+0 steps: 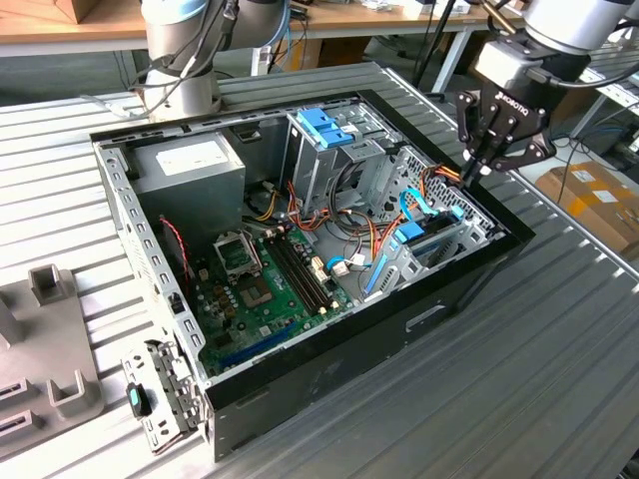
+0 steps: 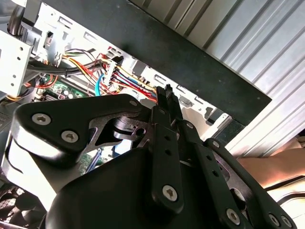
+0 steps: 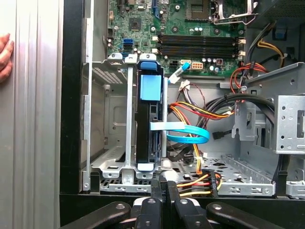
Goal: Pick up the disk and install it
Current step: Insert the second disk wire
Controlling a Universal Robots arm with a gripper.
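- Black multi-link robot gripper [image 1: 481, 165] hangs above the far edge of the open black desktop computer case [image 1: 419, 319], on the exterior view's right; fingers [image 3: 164, 191] nearly closed, most likely clamped on the case's thin edge wall, seen in both wrist views [image 2: 167, 95].
- Just past the fingertips in the first wrist view: a bundle of yellow, red and orange power wires [image 3: 198, 179] on the perforated case floor.
- Next out: the disk [image 3: 147, 129], flat dark hard drive with bright blue plastic side rails and a blue top tab, standing on edge in a slot of the grey sheet-metal drive bay [image 3: 107, 119]. In the exterior view it sits below and inward of the gripper [image 1: 431, 244], apart from it, no contact.
- Handling, my judgement: rigid, fairly dense for its size, shock-sensitive, smooth metal faces; the blue rails or top tab look like the safest hold, squeezing across the thin dimension.
- Thin light-blue flat data cable [image 3: 188, 136] loops just beside the disk, could snag.
- Farther: green motherboard [image 3: 157, 28] with black memory slots.
- Farthest, exterior view: upright grey drive cage with blue plastic top [image 1: 324, 130], grey power supply box [image 1: 190, 165].
- A person's fingers [image 3: 5, 50] rest on the ribbed metal table outside the case.
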